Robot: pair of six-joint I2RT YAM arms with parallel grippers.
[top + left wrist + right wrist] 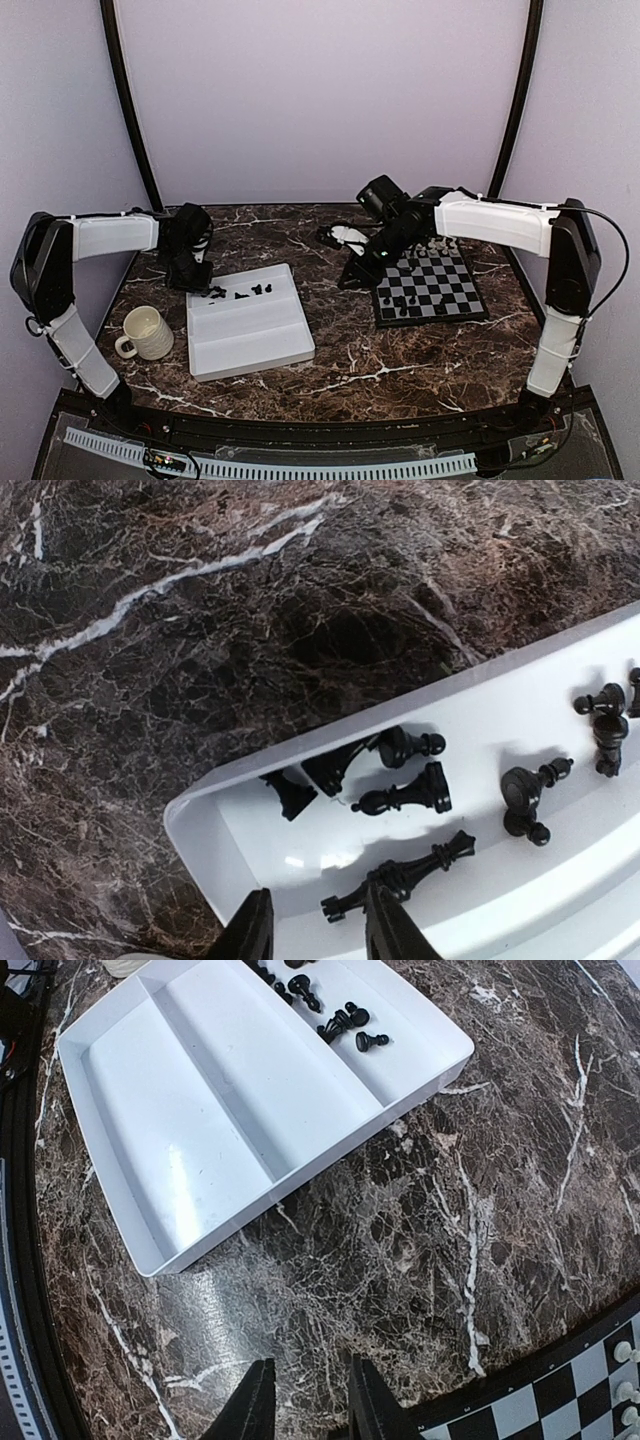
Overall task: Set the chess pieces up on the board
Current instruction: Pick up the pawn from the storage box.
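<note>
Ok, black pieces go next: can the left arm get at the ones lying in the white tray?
Probably yes. The left gripper hangs open right over the tray corner where the black pieces lie uncovered, one long piece just ahead of it. The tray's low wall looks the only hindrance.

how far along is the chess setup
Done: white pieces stand along the board's far edge, a few black ones on its near rows. In hand: nothing; the left gripper hangs open over the tray. Left: several black pieces lying in that tray.
</note>
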